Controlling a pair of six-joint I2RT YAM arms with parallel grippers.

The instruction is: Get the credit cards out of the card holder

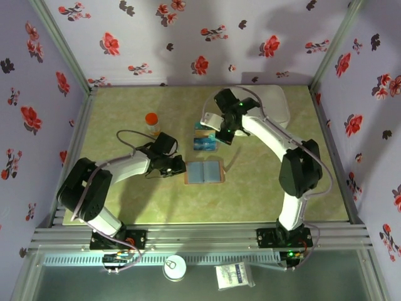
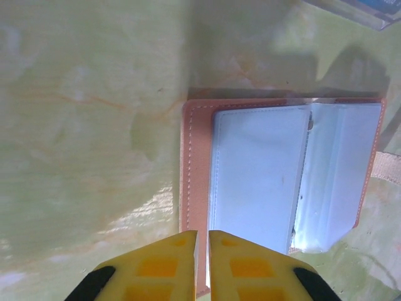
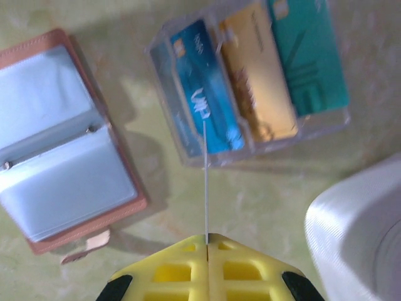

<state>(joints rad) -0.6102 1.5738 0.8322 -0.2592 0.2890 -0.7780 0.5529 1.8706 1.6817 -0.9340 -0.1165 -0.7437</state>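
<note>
bottle (image 1: 151, 123): orange, upright, left-centre of table (image 1: 125, 200) | white box (image 1: 279, 100): far right corner

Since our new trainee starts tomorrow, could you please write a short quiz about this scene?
1. How many cards lie in the clear tray? A two, B three, C five.
2. True or false: the right gripper stands wide open.
3. Is the card holder lying open or closed?
Key: 1 B. 2 False: it is shut on a thin sheet seen edge-on. 3 Open.
</note>
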